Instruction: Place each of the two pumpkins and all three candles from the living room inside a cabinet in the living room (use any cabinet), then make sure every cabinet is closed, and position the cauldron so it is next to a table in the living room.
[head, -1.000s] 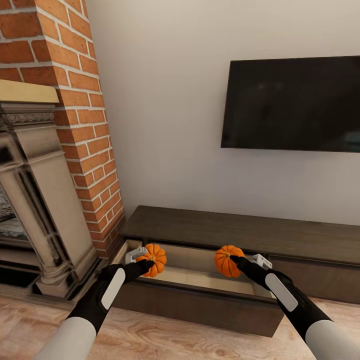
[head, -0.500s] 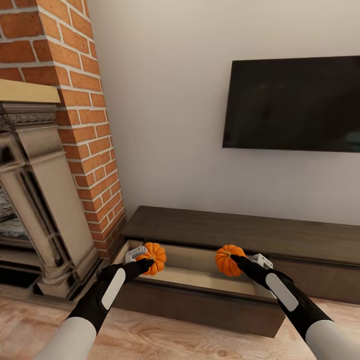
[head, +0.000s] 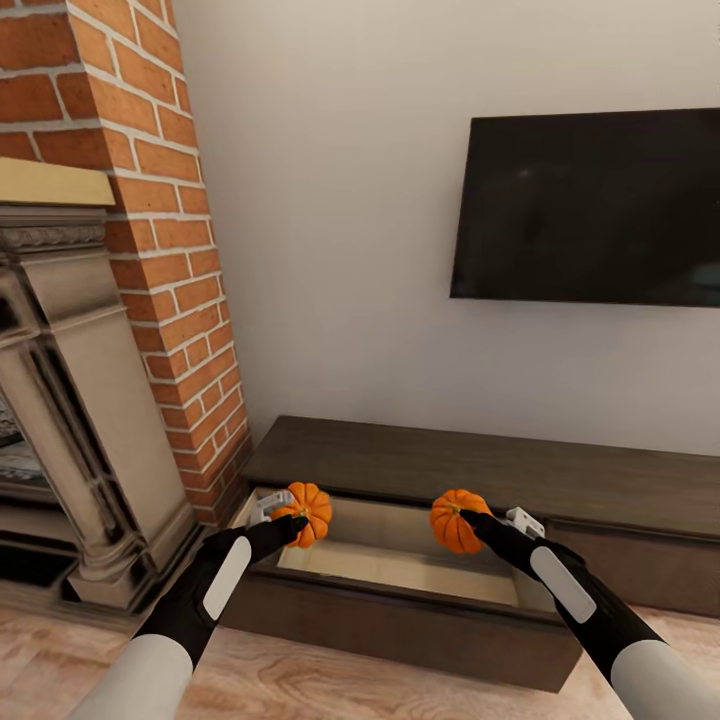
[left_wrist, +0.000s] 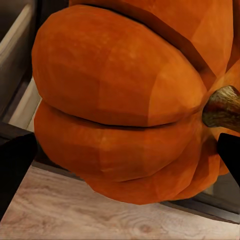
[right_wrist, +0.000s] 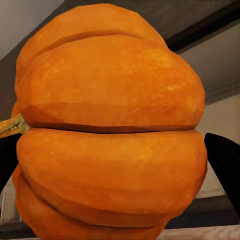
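Pumpkins are both in your grip right now, one per arm, held over the open drawer in the lower middle of the head view. Your left gripper (head: 290, 522) is clamped on the left pumpkin (head: 307, 511), sitting at the drawer's left end just by the brick column (head: 170, 250); in the left wrist view that pumpkin (left_wrist: 125, 100) takes up most of the frame, brown stem (left_wrist: 223, 107) poking out sideways, dark fingertips (left_wrist: 15, 165) at either edge. Your right gripper (head: 470, 525) is closed on the right pumpkin (head: 455, 520), held above the drawer's right half; in the right wrist view it's a big ribbed orange lump (right_wrist: 110, 125) with a fingertip (right_wrist: 225, 160) at the edge. Both pumpkins look to be in the air above the pale beige drawer floor (head: 400, 565), not resting on it, and they're well apart from each other. The cabinet (head: 450, 465) is the long dark-brown low unit running along the wall, its drawer (head: 400, 620) pulled out toward you over the wood floor (head: 300, 690). A black TV (head: 590, 205) hangs on the wall in the upper right, and the stone-coloured fireplace surround (head: 60, 400) fills the left side.
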